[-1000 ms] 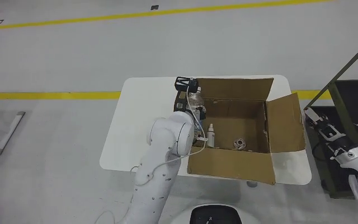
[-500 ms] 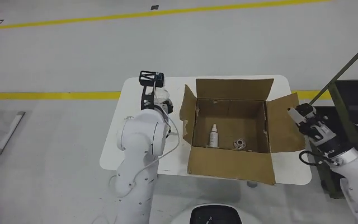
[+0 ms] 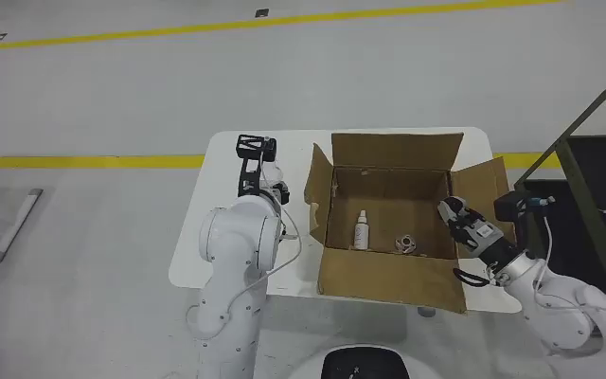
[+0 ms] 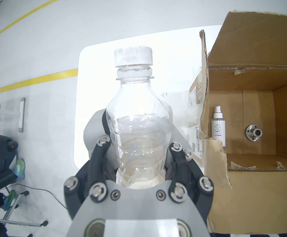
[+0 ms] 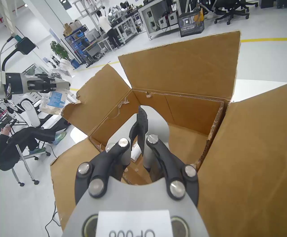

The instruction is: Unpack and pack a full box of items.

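Open cardboard box (image 3: 388, 276) on white table (image 3: 214, 220), small spray bottle (image 3: 360, 230) and metal flange (image 3: 406, 243) inside

light: bright, even, from overhead | shadows: soft; cardboard box (image 3: 388, 275) dimmer inside than on its flaps | glare: white table (image 3: 222, 171) beside the box nearly washed out; glints on the clear water bottle (image 4: 136, 125) | distortion: wrist views bow the box's edges and the yellow floor line (image 4: 38, 79)

flr (image 3: 114, 85): grey, glossy | yellow lines (image 3: 95, 161) x2 | rear: benches (image 5: 122, 22), racks (image 5: 161, 15), blk chairs (image 5: 231, 10) | potted plant (image 5: 58, 50)
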`<state>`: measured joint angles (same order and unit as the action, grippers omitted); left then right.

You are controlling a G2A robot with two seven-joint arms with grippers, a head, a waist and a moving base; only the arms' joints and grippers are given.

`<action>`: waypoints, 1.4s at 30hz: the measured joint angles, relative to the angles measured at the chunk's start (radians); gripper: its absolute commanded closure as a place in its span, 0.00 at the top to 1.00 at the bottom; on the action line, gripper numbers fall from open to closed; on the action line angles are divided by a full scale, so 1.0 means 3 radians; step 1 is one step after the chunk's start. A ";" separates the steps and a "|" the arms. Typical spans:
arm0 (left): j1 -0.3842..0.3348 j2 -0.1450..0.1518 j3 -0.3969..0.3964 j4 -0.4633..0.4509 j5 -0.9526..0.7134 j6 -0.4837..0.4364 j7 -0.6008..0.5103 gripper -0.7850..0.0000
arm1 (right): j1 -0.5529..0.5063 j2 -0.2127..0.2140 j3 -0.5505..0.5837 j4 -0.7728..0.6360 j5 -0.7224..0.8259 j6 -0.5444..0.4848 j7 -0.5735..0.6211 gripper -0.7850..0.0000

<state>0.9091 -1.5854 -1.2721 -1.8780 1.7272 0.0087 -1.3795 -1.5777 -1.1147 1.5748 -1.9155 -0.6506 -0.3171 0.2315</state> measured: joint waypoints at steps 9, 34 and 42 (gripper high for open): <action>0.0010 0.0002 0.0000 0.0006 0.0003 -0.0009 0.0011 0.00 | 0.0000 0.0000 0.0000 0.0000 0.0000 0.0000 0.0000 0.00; 0.0451 0.0107 -0.0096 0.1054 0.0590 -0.0487 0.0715 0.00 | -0.0081 0.0011 -0.0040 -0.0130 -0.0402 -0.0069 0.0108 0.00; 0.0452 0.0107 -0.0095 0.1050 0.0575 -0.0488 0.0714 0.00 | -0.0082 0.0023 0.0067 -0.0074 -0.0337 -0.0164 0.0133 0.00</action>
<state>1.0448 -1.5534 -1.3007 -1.5630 1.8998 -0.1375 -1.1654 -1.6024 -1.1079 1.5951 -1.9376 -0.7518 -0.3663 0.2716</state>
